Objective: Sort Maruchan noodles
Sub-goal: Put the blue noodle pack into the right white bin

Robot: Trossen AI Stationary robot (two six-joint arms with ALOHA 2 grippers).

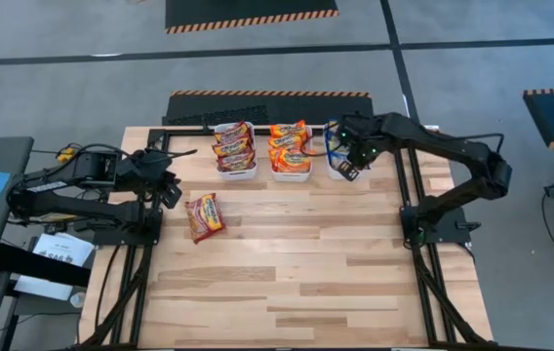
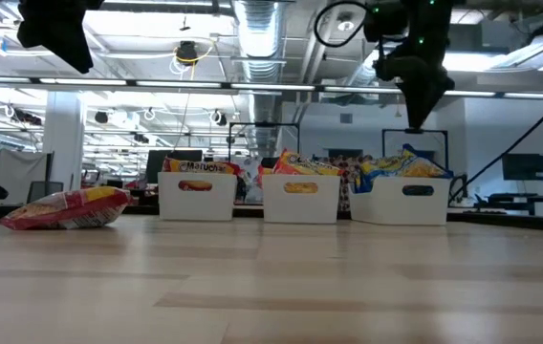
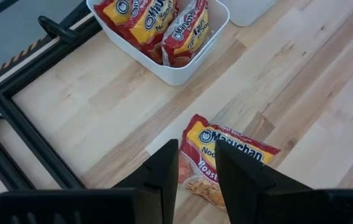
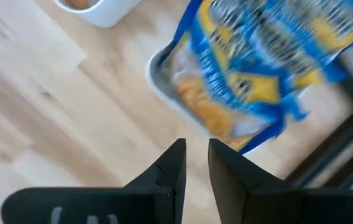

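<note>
All but one maroon packet [image 1: 205,215] sits binned; both the left gripper [image 3: 196,177] and right gripper [image 4: 195,163] hang slightly parted, empty.

The wooden table [image 1: 287,263] bears three white bins [image 1: 291,172] and one maroon packet [image 1: 205,215].

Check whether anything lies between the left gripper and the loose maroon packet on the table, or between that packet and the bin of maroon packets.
Nothing visible does. The left gripper hangs above bare wood beside the maroon crinkly plastic noodle packet, and only open wooden tabletop separates that packet from the white rectangular bin of maroon packets.
</note>
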